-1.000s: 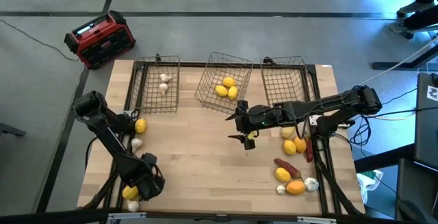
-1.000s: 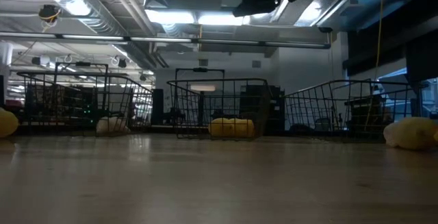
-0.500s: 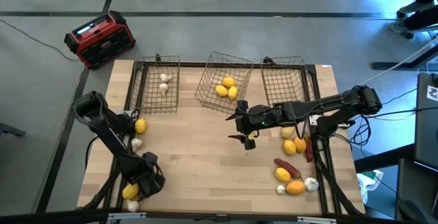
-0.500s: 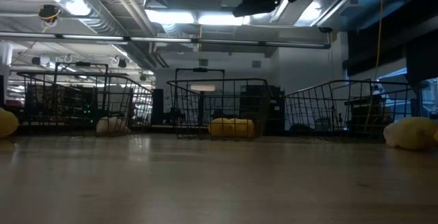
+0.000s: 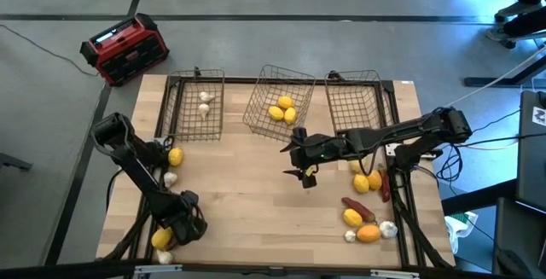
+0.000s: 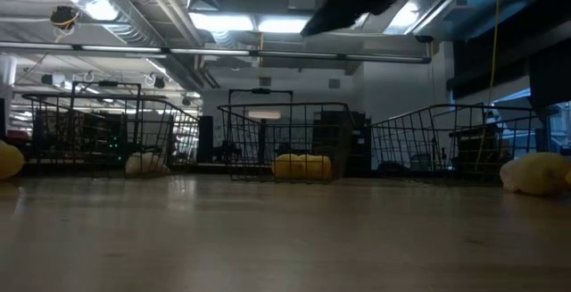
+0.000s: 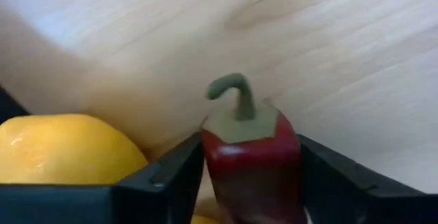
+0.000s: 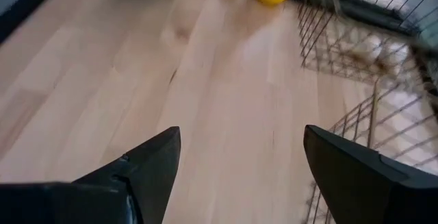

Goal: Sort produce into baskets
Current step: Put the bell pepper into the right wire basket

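Now over to the left gripper [image 5: 177, 228], down low at the table's [image 5: 256, 202] near left corner, clamped on a dark red pepper [image 7: 250, 162]. Fingers [image 7: 164, 183] snug against both flanks of it, green stem poking up between them. Just beside that grip, a lemon [image 5: 162, 238], with a white bulb [image 5: 165, 256] right at the table edge. Farther up that side, another lemon [image 5: 175, 156] and a second bulb [image 5: 169, 178], near each other, well clear of the gripper. Across to the right gripper [image 5: 303, 164], hanging above mid-table just short of the middle basket [image 5: 266, 87], claw spread wide, nothing in it, bare wood, a lemon and basket wires in the wrist view. Along the far edge, three wire baskets: left basket [image 5: 179, 108] holding two bulbs [image 5: 205, 98], middle one skewed and holding a clump of lemons [image 5: 281, 108], right basket [image 5: 354, 100] square to the edge. On the right side, a loose scatter of produce: two lemons [image 5: 360, 183] and an orange piece close together near the right arm, then nearer the front a second pepper [image 5: 357, 206], one more lemon [image 5: 352, 217], an orange piece [image 5: 368, 233] and two small bulbs [image 5: 388, 228]. Off the table at far left, a red-and-black box [image 5: 125, 49] on the floor.
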### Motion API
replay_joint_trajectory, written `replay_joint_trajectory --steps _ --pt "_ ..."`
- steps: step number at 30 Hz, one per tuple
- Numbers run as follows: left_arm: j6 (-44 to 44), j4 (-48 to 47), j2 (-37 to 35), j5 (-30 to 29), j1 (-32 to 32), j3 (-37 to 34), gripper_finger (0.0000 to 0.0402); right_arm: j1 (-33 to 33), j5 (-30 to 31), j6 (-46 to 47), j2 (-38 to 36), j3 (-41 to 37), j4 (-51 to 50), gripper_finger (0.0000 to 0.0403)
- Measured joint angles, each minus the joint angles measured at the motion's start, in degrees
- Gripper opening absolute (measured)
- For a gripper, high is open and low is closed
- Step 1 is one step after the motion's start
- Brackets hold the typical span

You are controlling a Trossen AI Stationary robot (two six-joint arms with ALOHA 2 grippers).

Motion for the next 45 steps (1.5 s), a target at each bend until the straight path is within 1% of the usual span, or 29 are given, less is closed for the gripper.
replay_joint_trajectory --steps 5,8,10,17,23,26,28,31,33,37,40,45 --pt "2.86 0.52 0.00 -1.25 0.79 0.03 0.0143 0.00 -0.02 0.00 0.95 -0.03 0.66 0.0308" --pt "5.49 0.72 -0.05 -1.71 1.63 0.03 0.0126 0.00 -0.04 0.84 1.22 0.00 0.84 0.0308" --pt "7.52 0.58 -0.15 -2.49 2.26 0.30 0.0124 0.00 -0.07 2.08 1.44 0.00 0.66 0.0308" --pt "15.22 0.61 -1.61 -11.29 6.12 2.20 0.0137 -0.01 -0.09 6.09 3.64 -0.04 0.24 0.0308" --pt "24.85 0.68 -6.51 -18.21 10.88 2.89 0.0134 0.00 -0.11 9.51 7.77 -0.04 0.86 0.0308" --pt "29.82 0.79 -10.04 -22.95 13.45 2.91 0.0139 0.00 -0.11 10.30 10.01 -0.07 1.60 0.0308" --pt "33.05 1.38 -12.36 -27.15 15.06 2.91 0.0140 0.00 -0.54 11.28 11.29 -0.07 3.22 0.0308" --pt "39.51 5.20 -15.19 -33.28 17.18 2.91 0.0140 0.00 -2.49 12.03 12.49 -0.07 5.58 0.0308" --pt "44.96 9.06 -16.31 -35.89 18.58 2.93 0.0138 0.00 -4.28 12.58 12.91 -0.07 7.02 0.0308" --pt "55.14 16.95 -16.65 -37.96 20.90 2.95 0.0139 0.04 -6.62 13.36 12.97 -0.07 12.19 0.0308" --pt "61.23 22.58 -16.59 -38.89 22.38 2.95 0.0141 0.04 -6.59 14.23 12.97 -0.07 16.65 0.0308" --pt "67.92 27.74 -16.57 -41.54 24.19 2.96 0.0142 0.04 -7.37 14.83 12.95 -0.07 21.91 0.0308"
